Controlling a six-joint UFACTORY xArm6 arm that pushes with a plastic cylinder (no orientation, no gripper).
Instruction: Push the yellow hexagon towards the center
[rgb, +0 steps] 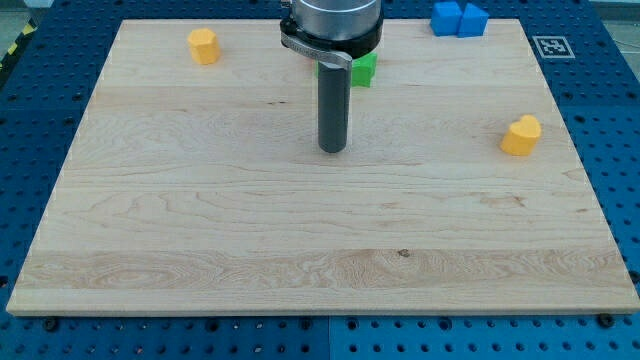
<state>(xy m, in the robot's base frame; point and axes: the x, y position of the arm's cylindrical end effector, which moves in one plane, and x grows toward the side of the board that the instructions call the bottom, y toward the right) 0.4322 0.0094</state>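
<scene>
Your tip (332, 150) stands near the middle of the bench (200, 250), touching no block; there is no hand on this rig, so no grip to tell. The yellow hexagon (203, 46) sits far left. The yellow block (521, 136) at right looks heart-like: confuse them and you push the wrong one. A green block (363, 68) hides behind the rod.
</scene>
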